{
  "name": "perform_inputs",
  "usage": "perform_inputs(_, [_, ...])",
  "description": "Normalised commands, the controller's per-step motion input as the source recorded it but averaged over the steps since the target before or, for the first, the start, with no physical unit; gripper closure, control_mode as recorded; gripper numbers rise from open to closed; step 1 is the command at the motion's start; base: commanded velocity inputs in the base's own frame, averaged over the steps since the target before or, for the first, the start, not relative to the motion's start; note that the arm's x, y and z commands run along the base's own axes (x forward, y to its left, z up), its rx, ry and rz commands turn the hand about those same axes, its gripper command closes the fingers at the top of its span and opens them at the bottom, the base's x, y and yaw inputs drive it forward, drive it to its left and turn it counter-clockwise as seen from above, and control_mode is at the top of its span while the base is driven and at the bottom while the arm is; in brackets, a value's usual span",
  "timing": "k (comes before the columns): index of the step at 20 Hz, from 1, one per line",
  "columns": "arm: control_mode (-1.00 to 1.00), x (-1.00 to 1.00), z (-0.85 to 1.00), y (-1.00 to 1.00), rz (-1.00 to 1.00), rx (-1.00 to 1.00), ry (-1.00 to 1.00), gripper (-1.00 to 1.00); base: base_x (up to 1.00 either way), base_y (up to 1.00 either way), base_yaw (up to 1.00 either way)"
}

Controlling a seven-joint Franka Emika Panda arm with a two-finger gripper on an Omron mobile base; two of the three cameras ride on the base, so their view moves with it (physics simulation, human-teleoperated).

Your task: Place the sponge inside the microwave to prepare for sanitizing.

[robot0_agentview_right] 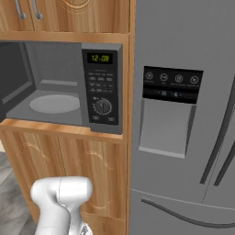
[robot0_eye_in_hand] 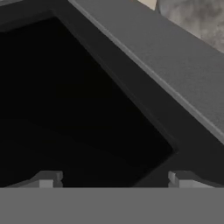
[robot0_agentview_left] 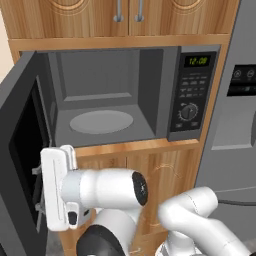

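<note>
The microwave [robot0_agentview_left: 150, 75] is built into a wooden cabinet, its door [robot0_agentview_left: 20, 150] swung wide open to the left. Its grey cavity holds a round turntable [robot0_agentview_left: 101, 121] with nothing on it. The control panel [robot0_agentview_right: 102, 87] shows green digits. My gripper [robot0_agentview_left: 38, 195] points left at the inner face of the open door, below the cavity's level. In the hand view the door's black window [robot0_eye_in_hand: 65, 100] and grey frame [robot0_eye_in_hand: 166, 52] lie close ahead, and the gripper [robot0_eye_in_hand: 114, 180] is open with nothing between its fingertips. The sponge is out of view.
A grey fridge [robot0_agentview_right: 183, 114] with a dispenser panel stands right of the microwave. Wooden cabinet doors [robot0_agentview_right: 92, 174] lie below the microwave and more cabinets [robot0_agentview_left: 125, 15] above. The open door blocks the space to the left of the arm.
</note>
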Motion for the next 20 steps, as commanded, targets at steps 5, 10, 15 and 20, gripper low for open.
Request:
perform_inputs(5, [-1.0,0.03,0.0,-0.39,-0.03,-0.07,0.02,-1.0,0.0,0.0,0.0])
perform_inputs(10, [-1.0,0.15,0.0,-0.79,0.0,-0.04,0.01,-1.0,0.0,0.0,0.0])
perform_inputs(15, [-1.0,0.33,0.0,-0.57,0.0,-0.1,-0.03,-1.0,0.0,0.0,0.0])
perform_inputs(20, [-1.0,0.21,0.0,-0.29,0.05,-0.27,-0.09,-1.0,0.0,0.0,0.0])
